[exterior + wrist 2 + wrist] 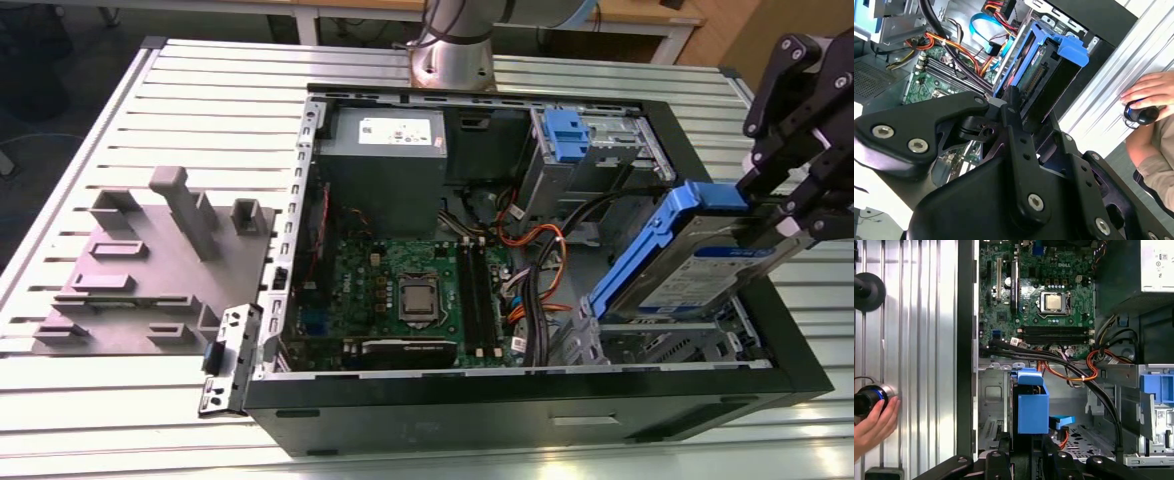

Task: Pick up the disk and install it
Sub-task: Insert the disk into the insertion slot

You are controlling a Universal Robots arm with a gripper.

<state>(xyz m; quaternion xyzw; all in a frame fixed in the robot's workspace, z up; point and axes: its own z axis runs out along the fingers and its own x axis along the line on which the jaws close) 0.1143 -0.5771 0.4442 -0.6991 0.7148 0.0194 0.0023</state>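
Jaws clamped on disk (707,268); gripper (785,212) at right edge of exterior view; disk tilted, low end over drive bay (667,340), lower right; risk: jams on bay lip if angle off; cables (534,245) close by cd snag; person's hand (874,422) on bench (200,100) nr case (534,410).

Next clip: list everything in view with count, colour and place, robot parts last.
table: one, silver, slatted, under everything
computer case: one, black, open, on table
disk: one, silver-grey, blue rails, tilted over the case's open bay
motherboard: one, green, inside case
power supply: one, grey, inside case
clip: one, blue, in a drive bay
fixture plate: one, grey, exterior view's left
hand: one, on a black knob beside case
end effector: one, black, shut on the disk
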